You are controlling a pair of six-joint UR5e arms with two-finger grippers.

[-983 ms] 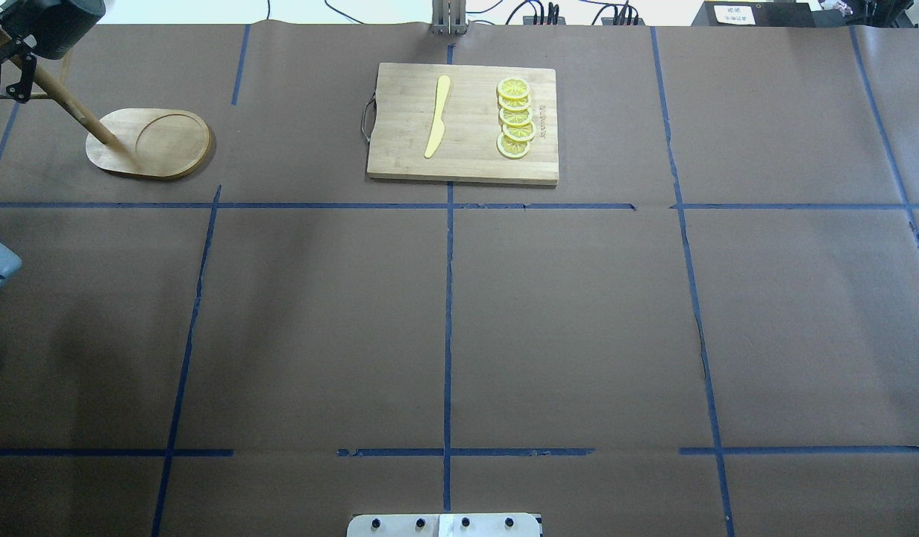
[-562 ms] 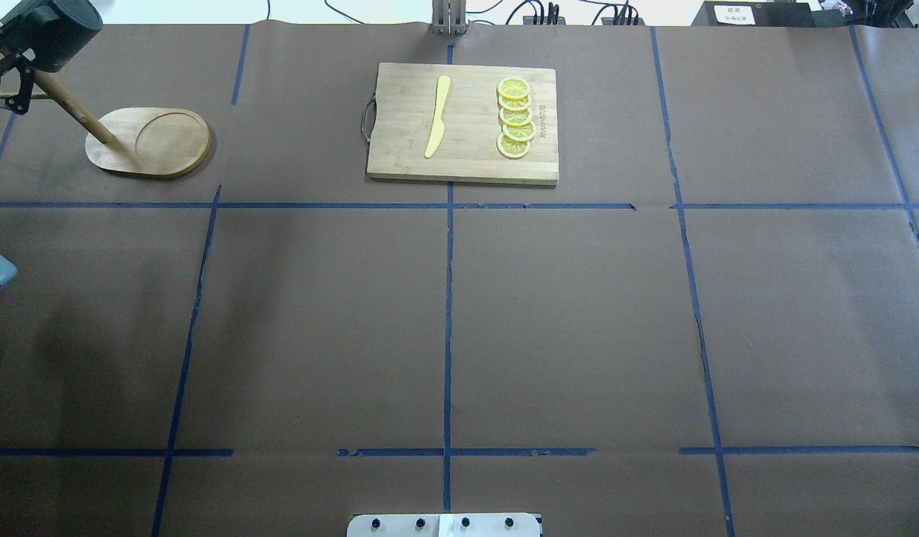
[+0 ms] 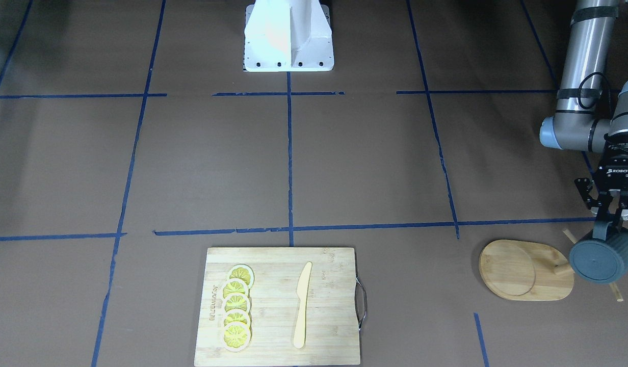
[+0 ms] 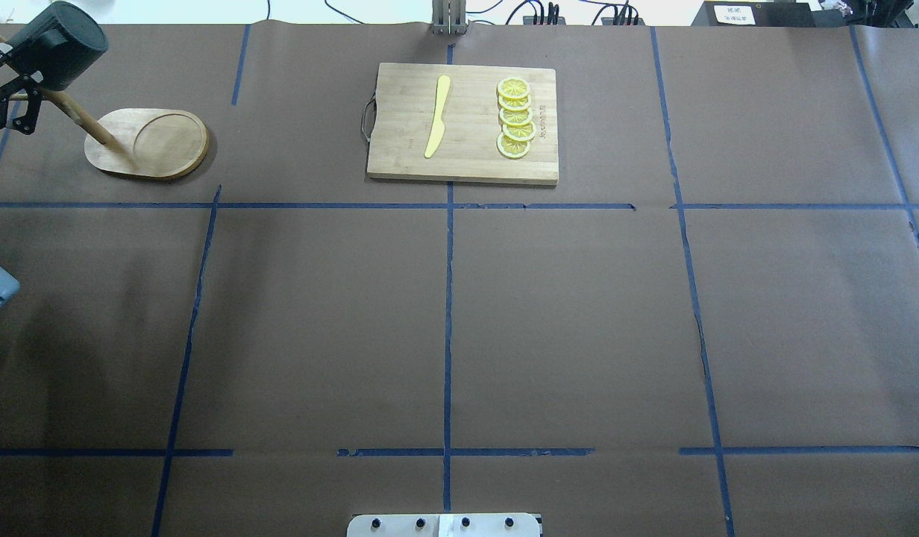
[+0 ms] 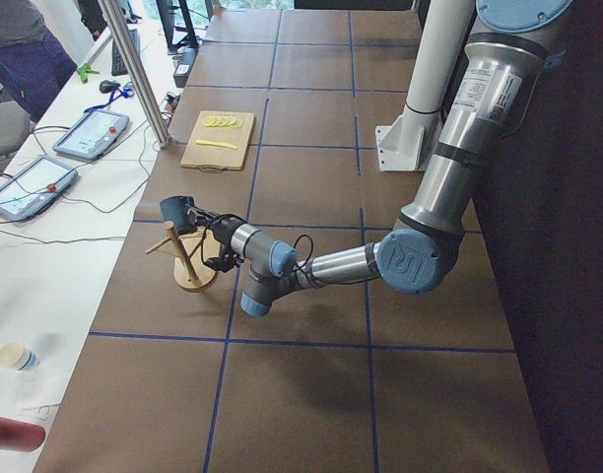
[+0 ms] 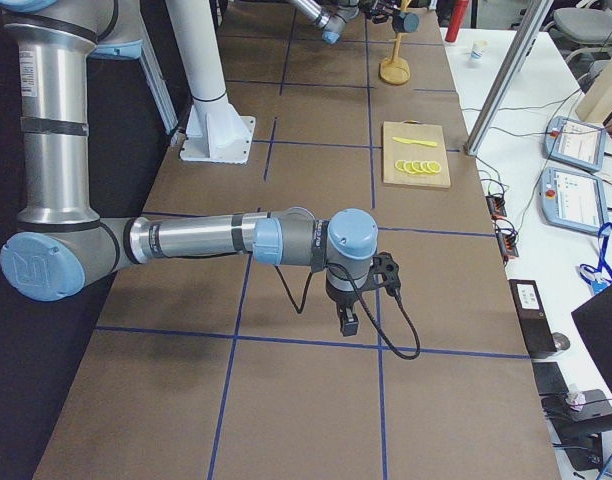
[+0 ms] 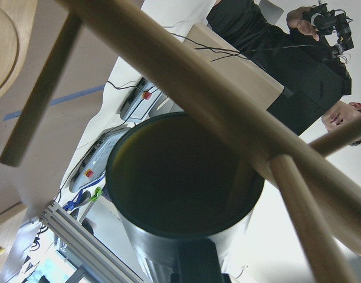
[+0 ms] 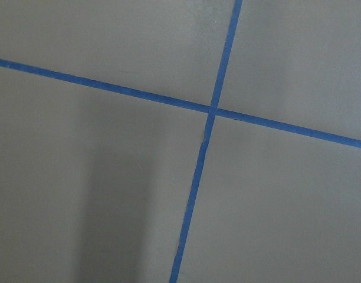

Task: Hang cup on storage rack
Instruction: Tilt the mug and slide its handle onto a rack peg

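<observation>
Since a second ago the cup has slid a little further in from the counter's far left corner, toward the pole of the rack, and the rack's oval base has barely shifted. My left jaws are pressed in on the cup and pinch it on the side nearest my wrist. It hangs in the air on its side, well above the counter, with its flat bottom turned away from me. From across the counter the cup sits over the pole end of the rack, hiding the top of the pole. My left wrist camera looks straight into the cup's dark mouth, and the rack's wooden pole runs slantwise across the front of it, with pegs to the right. Whether the handle is over a peg I cannot tell. The rack stands near the far left corner, its round recess on the side away from the pole. A cutting board lies at the middle of the far edge, carrying a yellow knife and a row of lemon slices. My right arm is held well above the right end of the counter, and its wrist camera sees only brown paper and crossed blue tape. Whether my right jaws are spread or pressed together I cannot tell.
</observation>
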